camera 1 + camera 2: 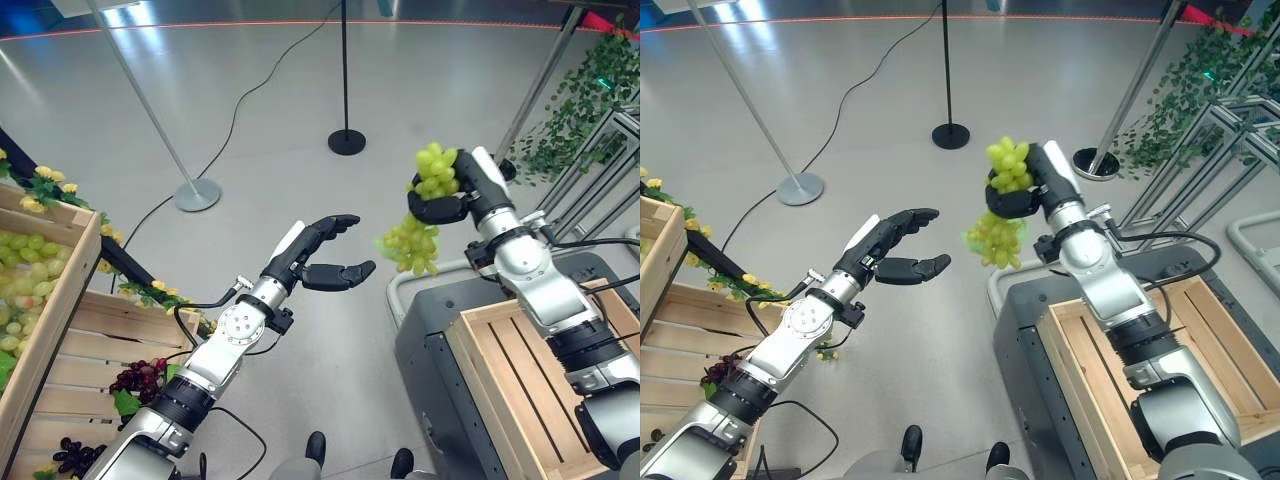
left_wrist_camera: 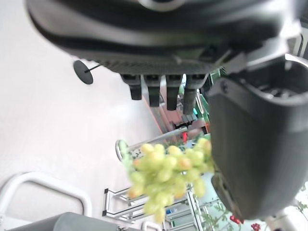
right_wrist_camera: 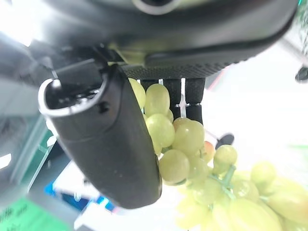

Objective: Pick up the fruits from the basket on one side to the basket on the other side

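Observation:
A bunch of green grapes (image 1: 422,215) hangs in mid-air over the floor, with my right hand (image 1: 468,186) shut on its upper part; its lower half dangles below the fingers (image 3: 173,139). My left hand (image 1: 318,258) is open a short way to the left of the bunch, fingers and thumb spread apart with nothing between them (image 2: 159,91). The bunch (image 2: 168,175) hangs just past those fingers. A wooden crate (image 1: 545,375) stands on a dark cart under my right arm. A slatted wooden crate (image 1: 90,370) at lower left holds dark grapes (image 1: 140,380).
Another wooden crate (image 1: 40,290) at the far left holds green grapes, trimmed with yellow flowers. Three stanchion bases (image 1: 197,193) (image 1: 346,141) stand on the grey floor beyond. A metal rack with ivy (image 1: 590,130) is at the right.

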Tool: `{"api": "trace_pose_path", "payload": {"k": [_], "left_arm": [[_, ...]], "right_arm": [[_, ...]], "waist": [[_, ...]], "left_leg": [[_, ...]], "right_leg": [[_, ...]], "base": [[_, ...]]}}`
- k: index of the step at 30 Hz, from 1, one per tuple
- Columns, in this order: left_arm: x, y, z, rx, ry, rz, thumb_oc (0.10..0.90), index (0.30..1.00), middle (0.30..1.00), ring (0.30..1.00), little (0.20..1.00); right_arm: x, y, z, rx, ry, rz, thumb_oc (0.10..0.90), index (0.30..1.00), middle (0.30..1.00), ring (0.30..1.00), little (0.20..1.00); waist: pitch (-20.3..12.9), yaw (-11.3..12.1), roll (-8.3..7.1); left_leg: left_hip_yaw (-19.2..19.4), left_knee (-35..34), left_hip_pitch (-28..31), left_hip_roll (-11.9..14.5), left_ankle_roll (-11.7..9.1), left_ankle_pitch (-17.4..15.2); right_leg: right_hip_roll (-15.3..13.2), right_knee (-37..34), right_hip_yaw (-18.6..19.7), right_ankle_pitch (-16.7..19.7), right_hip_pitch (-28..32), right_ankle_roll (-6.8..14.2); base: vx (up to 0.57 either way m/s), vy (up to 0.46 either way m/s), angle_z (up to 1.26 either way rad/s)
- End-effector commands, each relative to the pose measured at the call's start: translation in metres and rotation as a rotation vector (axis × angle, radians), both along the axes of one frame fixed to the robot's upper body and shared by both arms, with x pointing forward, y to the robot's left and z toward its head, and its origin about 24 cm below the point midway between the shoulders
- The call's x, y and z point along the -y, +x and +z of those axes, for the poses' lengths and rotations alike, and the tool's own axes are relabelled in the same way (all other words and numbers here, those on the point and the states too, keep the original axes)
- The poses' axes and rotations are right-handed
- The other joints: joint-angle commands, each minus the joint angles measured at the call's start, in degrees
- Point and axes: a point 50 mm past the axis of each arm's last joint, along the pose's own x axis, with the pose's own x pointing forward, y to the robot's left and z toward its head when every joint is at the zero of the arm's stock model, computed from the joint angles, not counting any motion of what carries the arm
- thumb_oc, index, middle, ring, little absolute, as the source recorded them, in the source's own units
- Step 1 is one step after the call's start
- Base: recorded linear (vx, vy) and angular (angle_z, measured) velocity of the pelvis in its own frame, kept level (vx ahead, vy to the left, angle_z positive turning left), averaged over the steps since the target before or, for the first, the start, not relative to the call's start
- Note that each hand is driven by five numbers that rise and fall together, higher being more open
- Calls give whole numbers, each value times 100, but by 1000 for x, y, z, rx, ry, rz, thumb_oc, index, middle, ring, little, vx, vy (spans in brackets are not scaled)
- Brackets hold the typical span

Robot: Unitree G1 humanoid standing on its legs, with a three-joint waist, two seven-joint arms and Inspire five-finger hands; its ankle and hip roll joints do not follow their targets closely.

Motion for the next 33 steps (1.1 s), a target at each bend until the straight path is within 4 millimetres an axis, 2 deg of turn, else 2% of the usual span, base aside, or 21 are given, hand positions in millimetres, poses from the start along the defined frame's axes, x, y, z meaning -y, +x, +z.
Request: {"api": "trace_pose_path", "payload": {"k": [1, 10, 12, 18, 23, 33], "left_arm": [[26, 11, 37, 107, -120, -97, 800, 900, 900, 900, 900], [49, 14, 30, 14, -155, -151, 800, 900, 900, 900, 900], [57, 14, 24, -41, -170, -187, 800, 900, 900, 900, 900], [71, 14, 9, -147, -179, -234, 800, 900, 900, 900, 900], [69, 15, -8, -213, -131, -211, 800, 900, 900, 900, 900], [67, 18, -22, -298, -110, -196, 800, 900, 900, 900, 900]], "right_arm": [[-29, 8, 51, 155, 85, 112, 400, 300, 300, 300, 300], [-64, 4, 49, 117, 140, 238, 400, 300, 300, 300, 300], [-74, 1, 52, 117, 153, 285, 400, 300, 300, 300, 300], [-89, -4, 61, 143, 172, 347, 400, 300, 300, 300, 300], [-93, -8, 73, 177, 190, 374, 400, 300, 300, 300, 300], [-101, -15, 87, 217, 236, 411, 400, 300, 300, 300, 300]], "waist": [[-930, 55, -207], [-933, -9, -209], [-941, -48, -207], [-952, -113, -204], [-946, -137, -207], [-963, -161, -214]], "left_leg": [[178, 8, 172, -21, -70, -330], [201, 8, 200, -17, -60, -359], [228, 8, 209, -17, -61, -370], [285, 8, 242, -19, -55, -393], [329, 8, 275, -17, -61, -400], [348, 8, 284, -12, -76, -387]], "right_leg": [[-138, 11, 147, 73, 158, -104], [-137, 11, 209, 58, 167, -99], [-133, 11, 251, 52, 156, -96], [-118, 11, 331, 43, 150, -94], [-103, 11, 374, 35, 157, -87], [-81, 11, 423, 35, 148, -88]], "base": [[52, 7, 2], [9, 2, 0], [0, 0, 0], [7, -1, -2], [8, -5, -4], [4, -2, -1]]}}
